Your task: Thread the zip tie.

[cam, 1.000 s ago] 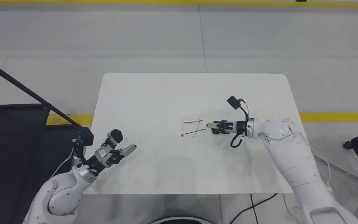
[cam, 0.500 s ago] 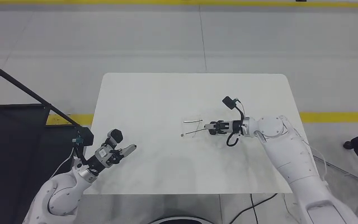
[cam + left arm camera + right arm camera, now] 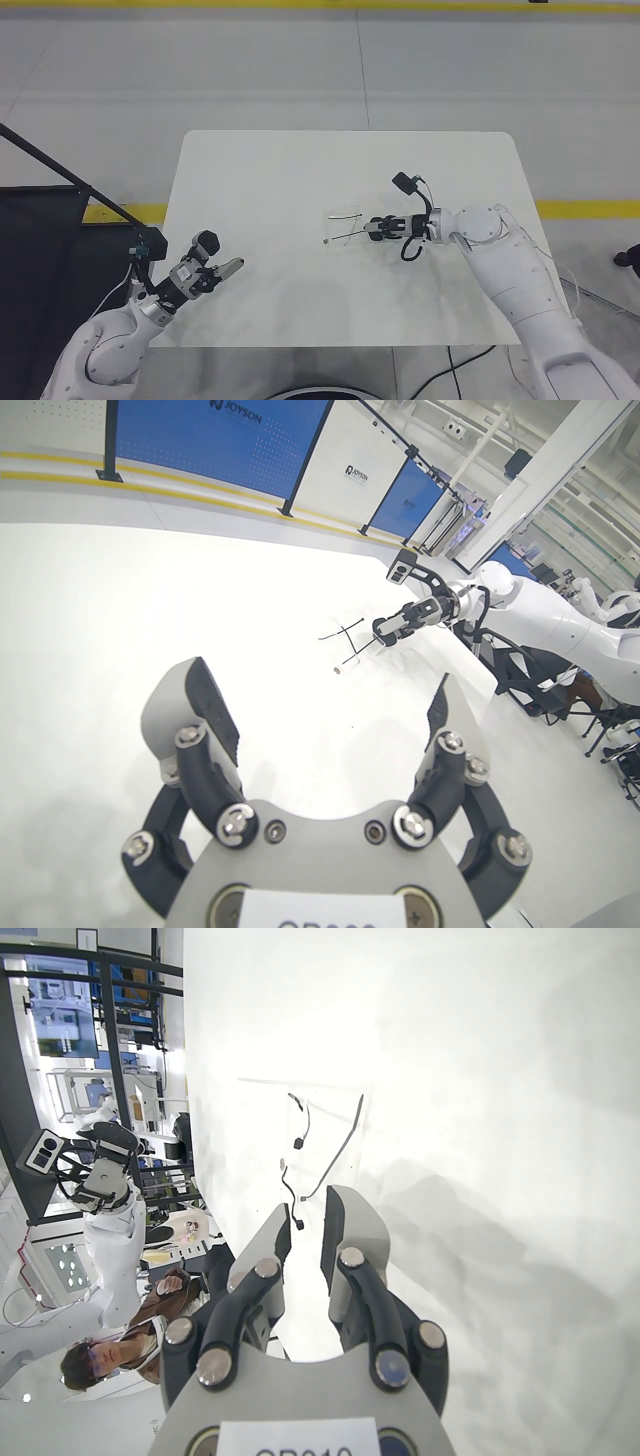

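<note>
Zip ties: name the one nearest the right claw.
The slanting zip tie, whose one end reaches the right claw. The curved zip tie lies beyond it, toward the table's far edge, apart from the claw.

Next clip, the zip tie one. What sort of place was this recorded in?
Probably a robot test area in an industrial hall or lab: a yellow floor line runs past the white table, blue partition panels on stands fence the area, and a lit screen stands among racks behind.
</note>
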Motion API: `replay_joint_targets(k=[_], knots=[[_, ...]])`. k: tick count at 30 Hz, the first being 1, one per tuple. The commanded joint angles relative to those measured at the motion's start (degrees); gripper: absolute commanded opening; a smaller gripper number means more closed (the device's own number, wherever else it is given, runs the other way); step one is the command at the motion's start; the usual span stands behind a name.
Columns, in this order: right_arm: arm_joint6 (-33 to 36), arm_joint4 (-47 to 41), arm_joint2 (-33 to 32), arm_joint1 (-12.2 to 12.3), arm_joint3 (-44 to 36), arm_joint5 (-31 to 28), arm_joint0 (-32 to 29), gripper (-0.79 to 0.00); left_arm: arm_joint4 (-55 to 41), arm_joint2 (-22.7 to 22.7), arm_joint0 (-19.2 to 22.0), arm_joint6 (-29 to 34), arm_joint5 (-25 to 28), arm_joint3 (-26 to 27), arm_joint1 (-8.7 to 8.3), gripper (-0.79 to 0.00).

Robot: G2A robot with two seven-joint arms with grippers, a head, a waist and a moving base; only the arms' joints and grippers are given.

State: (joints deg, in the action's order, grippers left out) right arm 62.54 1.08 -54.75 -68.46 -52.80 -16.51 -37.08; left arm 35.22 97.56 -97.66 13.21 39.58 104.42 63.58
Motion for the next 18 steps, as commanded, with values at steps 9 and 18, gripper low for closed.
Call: replay_joint_targets(k=[9, 18], knots=[[0.4, -0.6, 0.5, -0.3, 0.6, -0.7, 0.5, -0.785, 0.0, 0.0, 0.0, 0.0, 0.0, 0.0, 0.00, 0.000], [1.3, -2.8, -2.3, 0.8, -1.7, -5.9, -1.4, -0.785, 0.0, 0.0, 0.0, -0.1, -0.2, 0.0, 0.01, 0.000]])
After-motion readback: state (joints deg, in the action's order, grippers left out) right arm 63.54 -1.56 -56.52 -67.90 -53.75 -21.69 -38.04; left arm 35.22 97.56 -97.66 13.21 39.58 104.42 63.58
